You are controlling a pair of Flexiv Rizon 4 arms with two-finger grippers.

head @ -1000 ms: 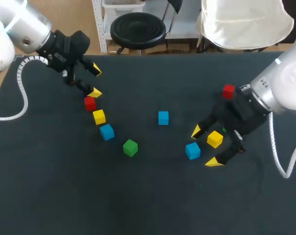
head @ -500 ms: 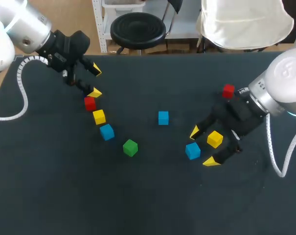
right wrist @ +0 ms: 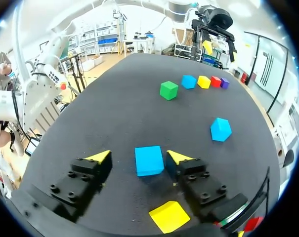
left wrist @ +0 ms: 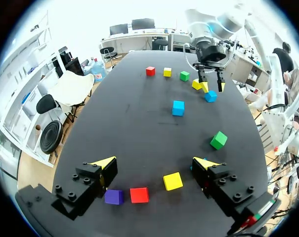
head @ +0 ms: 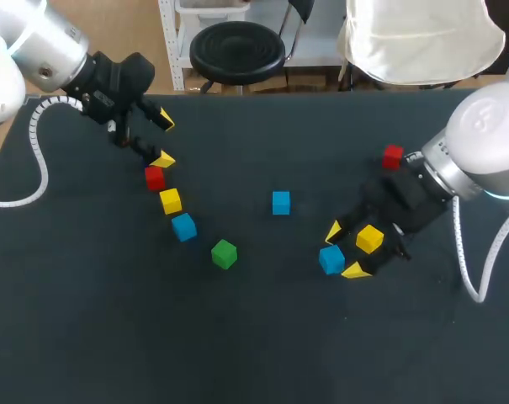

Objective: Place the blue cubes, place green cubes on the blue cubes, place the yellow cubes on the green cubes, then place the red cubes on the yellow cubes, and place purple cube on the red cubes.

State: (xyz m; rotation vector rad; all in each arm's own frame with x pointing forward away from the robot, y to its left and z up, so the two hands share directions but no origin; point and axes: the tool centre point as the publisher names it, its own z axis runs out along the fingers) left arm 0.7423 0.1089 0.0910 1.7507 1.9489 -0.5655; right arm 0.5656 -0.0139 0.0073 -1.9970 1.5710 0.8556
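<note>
Within right tool (right wrist: 139, 157), blue cube (right wrist: 149, 160)

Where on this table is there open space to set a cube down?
Widest bare stretch: the near side of the table, in front of the green cube and right gripper. Also free: the far middle, between the left gripper and the red cube by the right arm. Crowded: the cube row by the left gripper, and around the right gripper.
</note>
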